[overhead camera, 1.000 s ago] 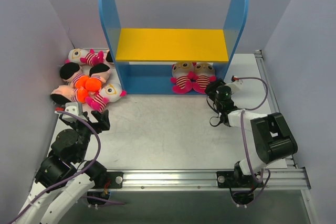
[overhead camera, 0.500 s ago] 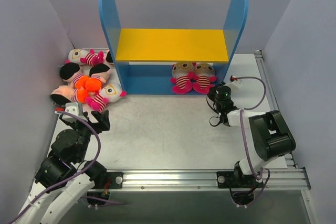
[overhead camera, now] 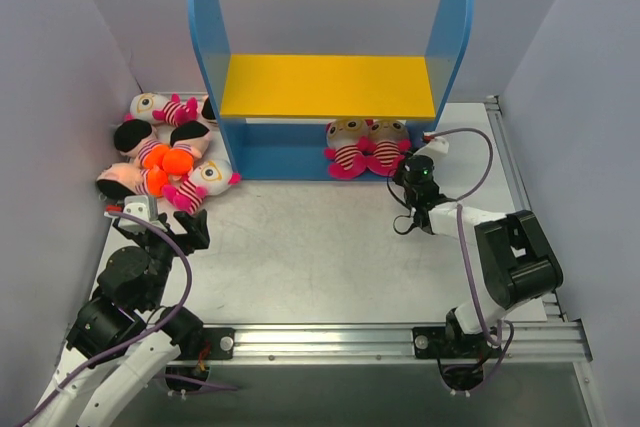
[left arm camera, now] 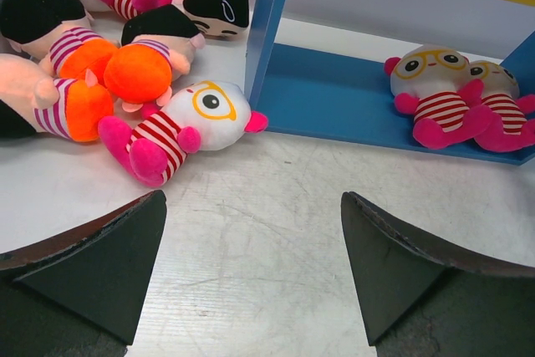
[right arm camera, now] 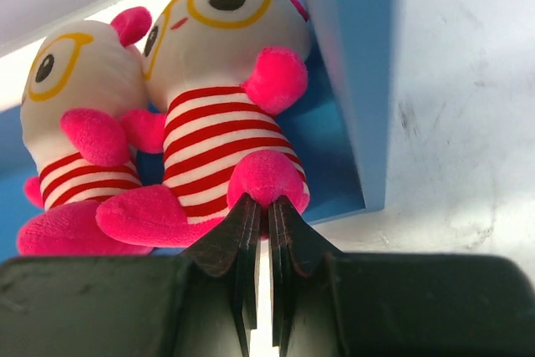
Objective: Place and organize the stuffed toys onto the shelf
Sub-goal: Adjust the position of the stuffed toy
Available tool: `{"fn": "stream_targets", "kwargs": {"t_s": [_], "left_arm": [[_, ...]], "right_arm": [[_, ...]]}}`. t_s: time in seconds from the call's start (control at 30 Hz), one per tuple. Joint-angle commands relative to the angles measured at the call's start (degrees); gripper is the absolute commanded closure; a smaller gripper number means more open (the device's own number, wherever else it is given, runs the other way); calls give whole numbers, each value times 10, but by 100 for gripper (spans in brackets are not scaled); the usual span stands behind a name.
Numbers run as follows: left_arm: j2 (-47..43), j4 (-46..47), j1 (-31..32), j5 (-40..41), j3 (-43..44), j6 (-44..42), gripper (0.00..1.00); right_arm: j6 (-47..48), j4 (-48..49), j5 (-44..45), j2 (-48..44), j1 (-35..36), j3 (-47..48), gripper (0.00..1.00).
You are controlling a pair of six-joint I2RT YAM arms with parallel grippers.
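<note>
The shelf [overhead camera: 328,85] stands at the back with a yellow upper board and a blue base [left arm camera: 334,102]. Two striped stuffed toys [overhead camera: 347,147] [overhead camera: 388,145] lie side by side on the base's right end. My right gripper [overhead camera: 415,169] is shut, and its tips [right arm camera: 266,202] pinch the pink foot of the right-hand toy [right arm camera: 221,123]. Several more stuffed toys [overhead camera: 165,152] lie heaped left of the shelf. My left gripper [left arm camera: 253,198] hangs open over bare table, short of the nearest striped toy [left arm camera: 180,119].
The shelf's right side panel [right arm camera: 351,64] rises just right of my right gripper. Purple walls close in the table on the left, back and right. A metal rail [overhead camera: 400,332] runs along the near edge.
My right gripper has shut on the foot of the right-hand toy on the shelf base. The left arm and the toy pile have not moved.
</note>
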State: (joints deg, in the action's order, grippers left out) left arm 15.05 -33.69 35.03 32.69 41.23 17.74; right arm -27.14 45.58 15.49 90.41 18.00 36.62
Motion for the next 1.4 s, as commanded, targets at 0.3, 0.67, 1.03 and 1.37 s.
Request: {"fn": "stream_targets", "kwargs": {"t_s": [0.3,0.67,1.03,1.37], "left_arm": [[2,6,-7,-9,3,-7,6],[2,5,-9,-10,3,-8,6],[-1,5,-9,-10,3,-8,6],[1,4,-9,-11,3,-7,6]], "right_arm": [[139,-9,148,-1,56,47,100],[142,-37,196,20,78,73,100],[84,-97,242,32,76,89,84],[95,-81,184,-19,85,75,53]]}}
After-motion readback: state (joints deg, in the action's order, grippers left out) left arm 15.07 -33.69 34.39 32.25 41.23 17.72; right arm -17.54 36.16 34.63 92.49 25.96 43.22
